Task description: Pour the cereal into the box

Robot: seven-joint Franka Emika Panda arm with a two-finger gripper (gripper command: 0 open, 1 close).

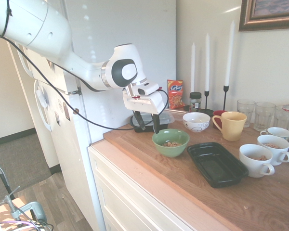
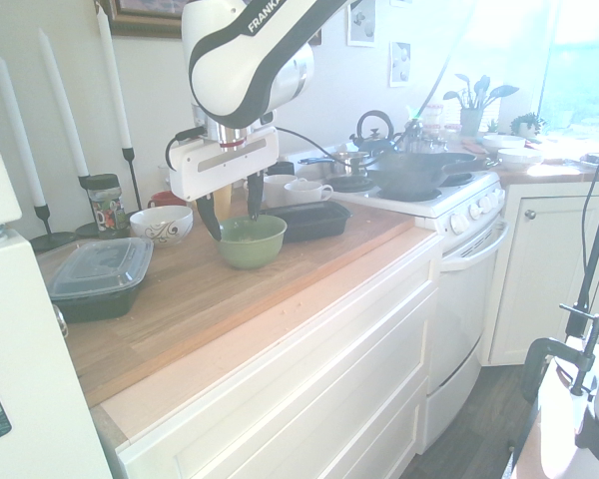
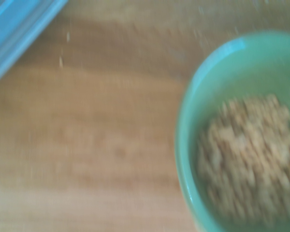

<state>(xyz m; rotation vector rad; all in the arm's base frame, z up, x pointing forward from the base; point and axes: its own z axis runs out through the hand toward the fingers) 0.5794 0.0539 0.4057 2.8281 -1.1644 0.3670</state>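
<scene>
Cereal (image 3: 249,154): a small heap of light-tan, roundish pieces, lying in the bottom of a green bowl (image 1: 170,142). The heap covered only the bowl's floor; the walls above it were bare. In the wrist view the pieces were blurred, a pale clump against the green. The bowl stood on the wooden counter (image 1: 192,187), nearer the counter's front edge than its back edge, toward the fridge end.

The box (image 1: 216,163), a shallow black tray with rounded corners and a raised rim, lay just beside the bowl on the side away from the fridge, not touching it as far as could be seen. No cereal was visible in it.

Gripper (image 1: 147,127): the two dark fingers (image 1: 139,121) pointed steeply down and stood wide apart, with nothing between them. It hung over the counter at the bowl's fridge-side, back rim; in the second exterior view one finger appeared just above that rim. Contact with the bowl could not be told.

Behind the gripper, toward the back edge, sat a black container with a clear lid (image 2: 95,274). A white patterned bowl (image 1: 196,121) and a yellow mug (image 1: 229,125) stood farther along the back, with white cups (image 1: 256,160) near the far end of the counter.
</scene>
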